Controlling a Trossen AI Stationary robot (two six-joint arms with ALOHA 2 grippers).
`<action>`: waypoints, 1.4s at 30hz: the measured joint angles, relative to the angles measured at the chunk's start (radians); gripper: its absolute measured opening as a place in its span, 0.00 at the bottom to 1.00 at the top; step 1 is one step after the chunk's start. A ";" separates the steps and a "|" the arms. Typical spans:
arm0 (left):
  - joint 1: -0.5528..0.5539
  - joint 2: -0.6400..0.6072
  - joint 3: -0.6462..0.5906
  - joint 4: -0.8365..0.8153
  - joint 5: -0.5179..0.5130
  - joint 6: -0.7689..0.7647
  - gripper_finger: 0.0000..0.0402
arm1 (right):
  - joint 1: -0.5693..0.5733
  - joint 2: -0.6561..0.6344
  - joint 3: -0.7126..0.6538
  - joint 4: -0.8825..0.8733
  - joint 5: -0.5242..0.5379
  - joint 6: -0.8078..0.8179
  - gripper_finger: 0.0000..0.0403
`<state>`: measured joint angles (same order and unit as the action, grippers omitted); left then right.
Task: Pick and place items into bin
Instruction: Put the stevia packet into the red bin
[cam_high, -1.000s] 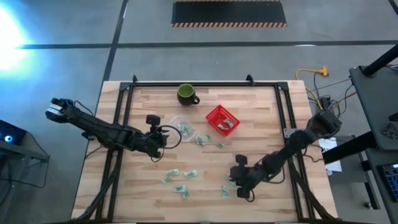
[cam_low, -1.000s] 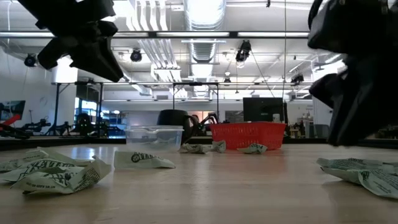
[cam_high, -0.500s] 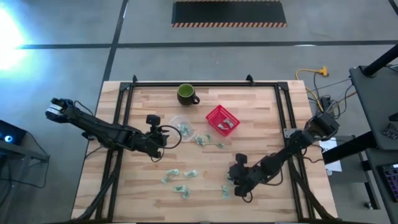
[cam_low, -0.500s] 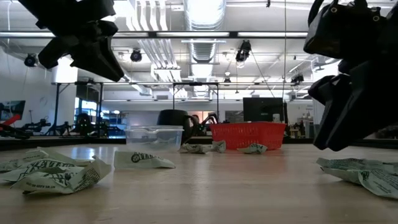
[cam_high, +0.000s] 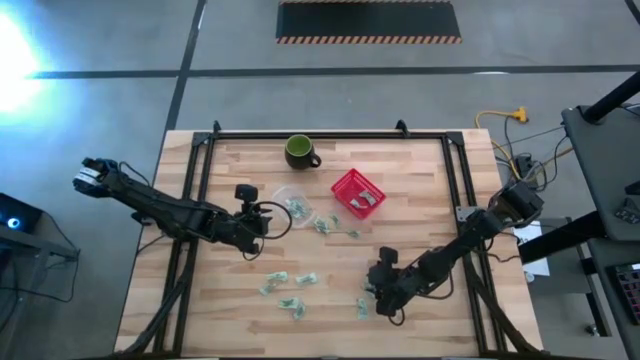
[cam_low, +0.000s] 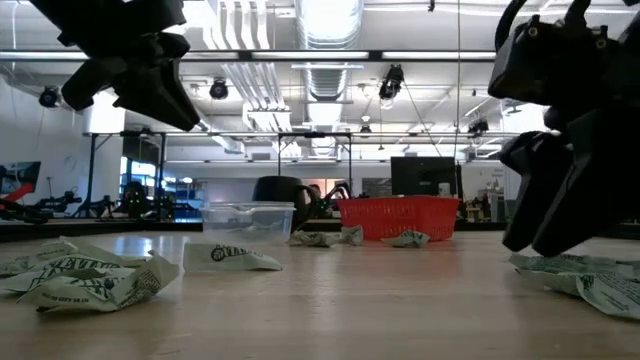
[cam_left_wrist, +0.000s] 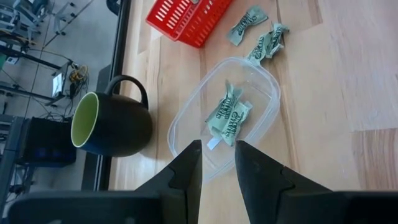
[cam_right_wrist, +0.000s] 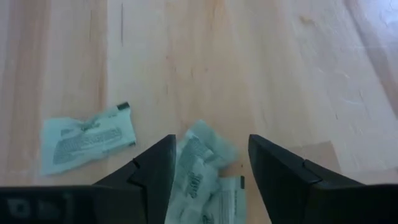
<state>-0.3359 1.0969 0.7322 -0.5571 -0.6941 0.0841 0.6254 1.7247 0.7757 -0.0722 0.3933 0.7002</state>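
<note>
Overhead, the wooden bench (cam_high: 420, 200) is seen with the left pincer (cam_high: 262, 222) beside a clear tub (cam_high: 287, 198), and the right pincer (cam_high: 372, 298) near the front, over a wrapper (cam_high: 362, 307). More wrappers (cam_high: 290, 290) are scattered at the front, others (cam_high: 325, 226) lie between the tub and a red basket (cam_high: 357, 193). A dark mug (cam_high: 299, 152) stands toward the far edge.

From bench level, wrappers (cam_low: 85, 275) are seen in the foreground, the tub (cam_low: 247, 222) and basket (cam_low: 398, 217) farther back. The right pincer (cam_low: 560, 200) hangs just above a wrapper (cam_low: 580, 275).

In the left wrist view, the left pincer (cam_left_wrist: 217, 171) is seen with a narrow gap between its fingers, grasping nothing; wrappers (cam_left_wrist: 229, 117) lie inside the tub (cam_left_wrist: 261, 74), beside the mug (cam_left_wrist: 112, 123).

In the right wrist view, the right pincer (cam_right_wrist: 211, 163) is about half open, released, with a wrapper (cam_right_wrist: 199, 165) between its fingers and another (cam_right_wrist: 87, 140) beside it.
</note>
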 joint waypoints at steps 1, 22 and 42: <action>0.000 0.000 0.000 0.001 0.000 0.000 0.20 | -0.001 0.009 0.000 0.006 -0.001 0.000 0.48; -0.001 0.000 -0.001 0.002 0.000 0.000 0.20 | -0.008 0.028 0.003 0.000 -0.035 -0.101 0.17; -0.001 0.000 -0.002 0.004 0.004 -0.027 0.20 | -0.011 -0.054 0.002 0.000 0.216 -0.363 0.04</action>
<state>-0.3367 1.0969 0.7303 -0.5533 -0.6905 0.0572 0.6140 1.6711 0.7773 -0.0717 0.6088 0.3377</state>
